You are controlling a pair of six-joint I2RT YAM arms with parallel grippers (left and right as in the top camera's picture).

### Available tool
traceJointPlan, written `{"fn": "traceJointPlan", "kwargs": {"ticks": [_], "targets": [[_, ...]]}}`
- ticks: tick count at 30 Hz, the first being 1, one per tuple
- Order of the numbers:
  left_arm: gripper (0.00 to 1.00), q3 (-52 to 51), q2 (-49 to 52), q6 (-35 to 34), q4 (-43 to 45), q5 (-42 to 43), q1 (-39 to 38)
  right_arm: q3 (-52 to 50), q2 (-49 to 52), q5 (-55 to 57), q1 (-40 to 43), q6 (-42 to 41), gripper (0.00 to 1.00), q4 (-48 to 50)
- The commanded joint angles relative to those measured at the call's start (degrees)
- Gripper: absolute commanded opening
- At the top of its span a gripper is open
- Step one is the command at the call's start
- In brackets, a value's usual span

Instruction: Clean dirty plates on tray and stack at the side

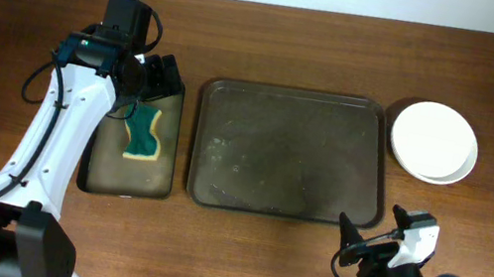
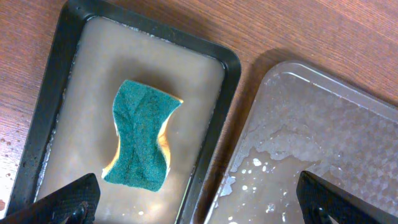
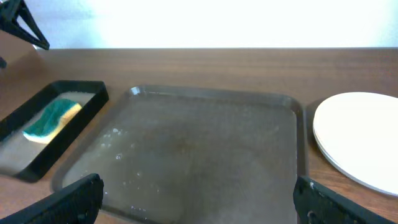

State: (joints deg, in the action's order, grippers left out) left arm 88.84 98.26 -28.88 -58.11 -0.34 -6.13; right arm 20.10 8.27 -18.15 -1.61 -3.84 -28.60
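Wooden table, bare apart from the work set.

Big brown tray at centre: no plates on it, only a wet, spotted film.

Narrow black tray just left of the tray, holding cloudy water.

White plates stacked just off the tray's far right corner, on the table. They look clean from here.

Green sponge lies loose in the black tray.

Left fingers spread wide above the sponge, gripping nothing. Right fingers also wide and empty, near the tray's near right corner.

Judgement: work about done. Lift the left arm straight up clear of the sponge, and keep the right arm away from the stack.
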Motion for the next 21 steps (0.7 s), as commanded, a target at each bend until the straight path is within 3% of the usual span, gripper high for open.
{"fn": "traceJointPlan", "kwargs": {"ticks": [1, 16, 21], "targets": [[0.99, 0.46, 0.17, 0.74, -0.04, 0.39, 0.02, -5.20, -5.73, -1.68, -0.42, 0.37, 0.98, 4.22], [1.00, 0.46, 0.17, 0.74, -0.02, 0.39, 0.02, -14.25, -8.09, 2.32, -1.11, 0.59, 0.98, 21.92], [0.99, 0.46, 0.17, 0.74, -0.04, 0.39, 0.02, -19.78, -8.09, 3.69, -1.11, 0.59, 0.98, 32.17]]}}
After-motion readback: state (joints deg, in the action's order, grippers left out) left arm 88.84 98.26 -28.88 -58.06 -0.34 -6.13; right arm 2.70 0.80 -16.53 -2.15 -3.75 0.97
